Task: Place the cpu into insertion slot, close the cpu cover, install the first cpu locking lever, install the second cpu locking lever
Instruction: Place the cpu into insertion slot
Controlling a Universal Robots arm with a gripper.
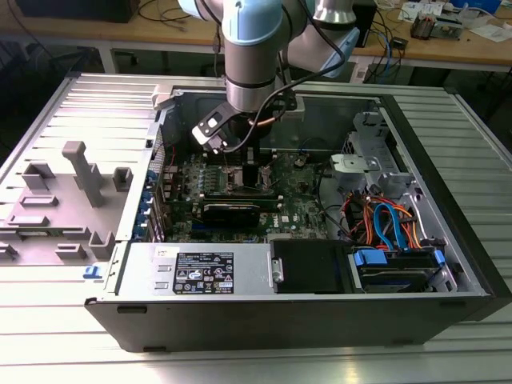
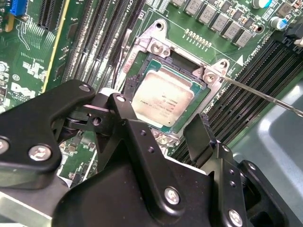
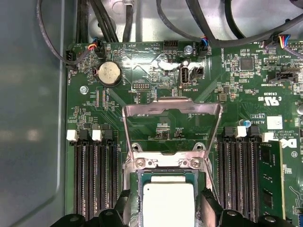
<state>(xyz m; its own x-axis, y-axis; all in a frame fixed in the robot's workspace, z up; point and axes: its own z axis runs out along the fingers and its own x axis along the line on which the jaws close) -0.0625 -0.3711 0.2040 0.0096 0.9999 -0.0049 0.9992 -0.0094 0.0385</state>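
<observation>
Black end effector (image 3: 165, 194) released, fingers (image 3: 124, 208) astride the silver-grey square cpu (image 3: 168, 205) in its metal-rimmed insertion slot (image 3: 136, 184). Silvery window-frame cpu cover (image 3: 173, 108) stands raised.

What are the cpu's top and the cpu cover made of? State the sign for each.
The cpu top looks like matte grey metal: dull, even sheen. The cpu cover looks like thin bright sheet metal, perhaps plated steel: glints along edges.

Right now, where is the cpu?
In both wrist views the cpu lies in the insertion slot, between the memory slot banks, with the cpu cover raised open.
</observation>
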